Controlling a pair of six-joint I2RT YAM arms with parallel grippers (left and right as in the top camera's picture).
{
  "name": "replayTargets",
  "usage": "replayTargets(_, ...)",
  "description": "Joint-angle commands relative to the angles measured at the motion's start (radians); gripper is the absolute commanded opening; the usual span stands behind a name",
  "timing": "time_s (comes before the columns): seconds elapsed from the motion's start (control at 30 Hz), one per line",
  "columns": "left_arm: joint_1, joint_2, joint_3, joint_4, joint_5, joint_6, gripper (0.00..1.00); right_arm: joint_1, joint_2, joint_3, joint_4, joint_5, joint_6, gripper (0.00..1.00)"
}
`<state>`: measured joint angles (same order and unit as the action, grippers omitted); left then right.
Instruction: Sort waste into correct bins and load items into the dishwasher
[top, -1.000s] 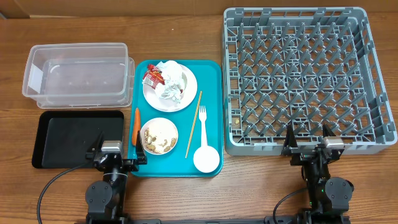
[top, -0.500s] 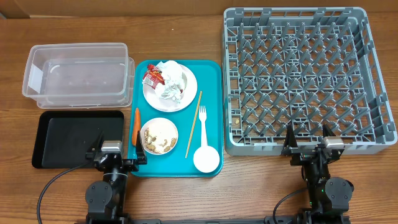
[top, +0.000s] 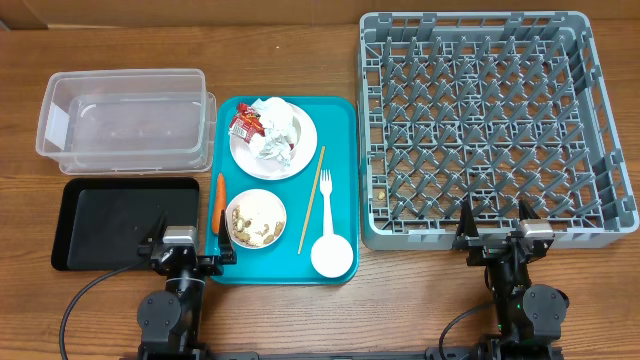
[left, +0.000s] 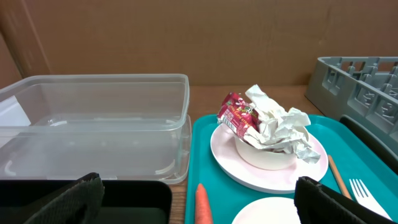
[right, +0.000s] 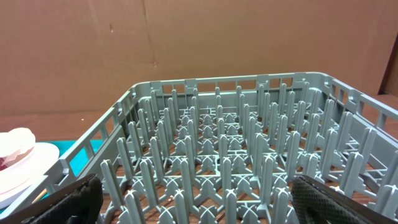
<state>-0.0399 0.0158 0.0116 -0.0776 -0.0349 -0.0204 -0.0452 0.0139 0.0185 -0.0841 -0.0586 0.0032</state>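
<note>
We see a wooden table (top: 400, 300) with four things lying directly on it. A clear plastic tub (top: 60, 150) is at the far left, with a flat black tray (top: 110, 215) just nearer than it. A teal serving tray (top: 340, 150) lies beside both. A large grey dish rack (top: 470, 18) fills the right side, just apart from the teal tray.

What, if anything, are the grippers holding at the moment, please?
Nothing: the left gripper and the right gripper both stand open and empty.

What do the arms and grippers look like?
Left arm and right arm: black, rounded joint housings. The left gripper and right gripper have two slim black fingers each, plus a small silver block. A black cable loops off each base. No markings legible.
</note>
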Motion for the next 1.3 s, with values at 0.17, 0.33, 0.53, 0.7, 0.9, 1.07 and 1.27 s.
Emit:
replayTargets(0.17, -0.006, -0.006, -0.007, 0.004, 0.002, -0.005, 1.00, -0.005, -0.011, -0.011, 0.003, 0.012, -0.004, 1.00)
replayTargets(0.33, -0.006, -0.006, -0.007, 0.004, 0.002, -0.005, 1.00, -0.005, -0.011, -0.011, 0.003, 0.012, -0.004, 1.00)
replayTargets(0.53, -0.006, -0.006, -0.007, 0.004, 0.002, -0.005, 1.00, -0.005, -0.011, -0.011, 0.003, 0.012, -0.004, 1.00)
replayTargets(0.7, -0.006, -0.006, -0.007, 0.004, 0.002, -0.005, 1.00, -0.005, -0.011, -0.011, 0.003, 0.012, -0.004, 1.00)
replayTargets(0.9, -0.006, -0.006, -0.007, 0.004, 0.002, -0.006, 1.00, -0.005, -0.011, -0.011, 0.003, 0.012, -0.004, 1.00)
replayTargets(1.07, -0.006, -0.006, -0.007, 0.004, 0.002, -0.005, 1.00, -0.005, -0.011, -0.011, 0.003, 0.012, -0.004, 1.00)
replayTargets(1.27, -0.006, -0.006, -0.007, 0.009, -0.029, 0.043, 1.00, -0.005, -0.011, -0.011, 0.003, 0.012, -0.004, 1.00)
